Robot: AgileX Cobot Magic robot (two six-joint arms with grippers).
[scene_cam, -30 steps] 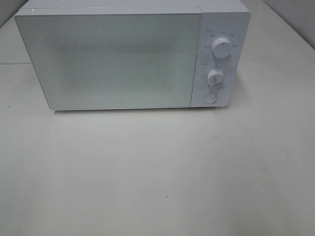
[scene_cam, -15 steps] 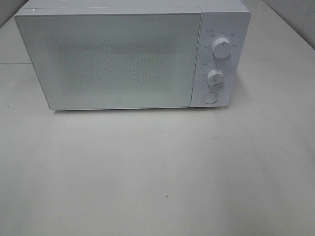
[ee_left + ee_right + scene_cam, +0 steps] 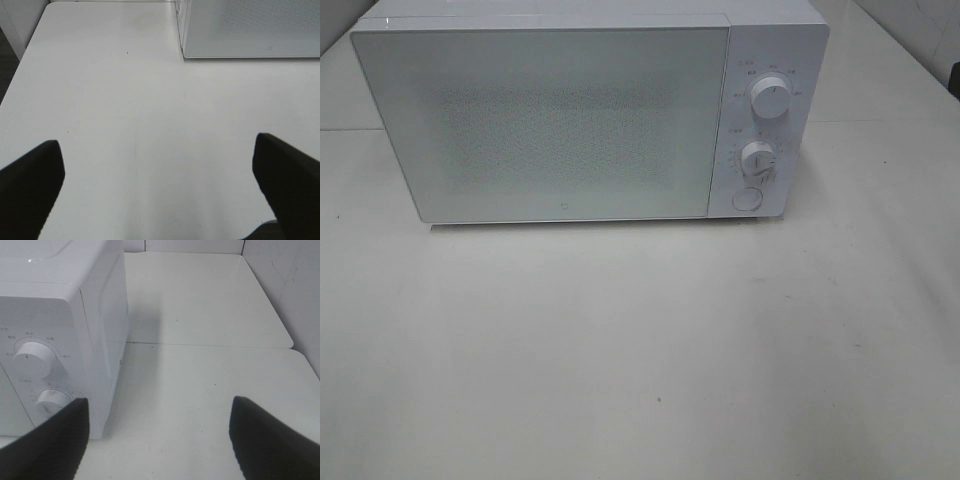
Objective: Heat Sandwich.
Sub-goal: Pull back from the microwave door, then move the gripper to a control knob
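Microwave (image 3: pixel 540 120): was seen shut, upper frame, on tabletop (image 3: pixel 640 350).
Left fingers (image 3: pixel 30 190): were spread wide, nothing held.
Right fingers (image 3: pixel 270 440): were spread wide, nothing held.

White microwave (image 3: pixel 590 115), speckled door (image 3: pixel 545 125)

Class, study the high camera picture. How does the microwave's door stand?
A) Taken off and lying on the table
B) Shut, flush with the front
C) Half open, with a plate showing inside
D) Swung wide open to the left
B: the microwave door lies flat in line with the control panel, with no gap at its edge and none of the inside showing.
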